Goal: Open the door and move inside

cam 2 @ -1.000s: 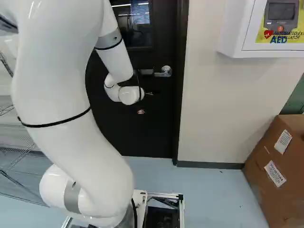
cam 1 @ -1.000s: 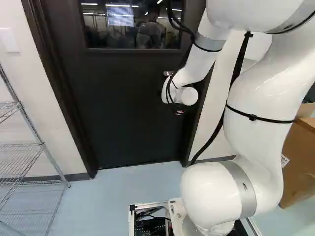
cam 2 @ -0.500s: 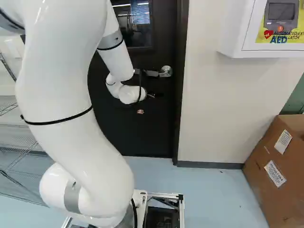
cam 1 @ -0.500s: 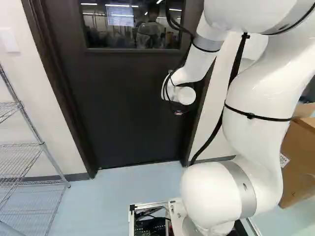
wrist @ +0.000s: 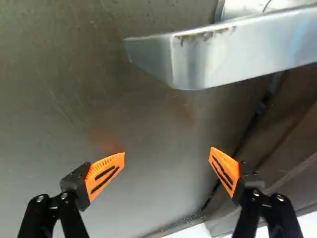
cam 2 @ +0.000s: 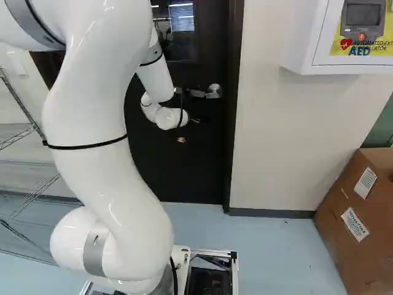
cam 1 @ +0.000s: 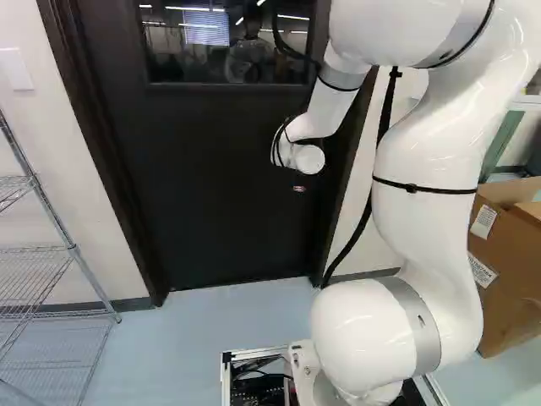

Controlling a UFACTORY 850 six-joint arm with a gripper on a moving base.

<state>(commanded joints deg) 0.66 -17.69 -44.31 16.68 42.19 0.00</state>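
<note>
White arm (cam 1: 427, 152) has reached nearer the closed door (cam 1: 211, 186), likely lining up to work the lever handle (wrist: 223, 54) at its right; the tool (wrist: 166, 161) stands wide apart, gripping nothing.

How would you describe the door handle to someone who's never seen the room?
In the right base view, take the black door and go below its window, toward the dark frame at its right. The handle is a silver lever pointing left from a round plate. Its bare metal separates it from the arm's white wrist, just below and left.
</note>
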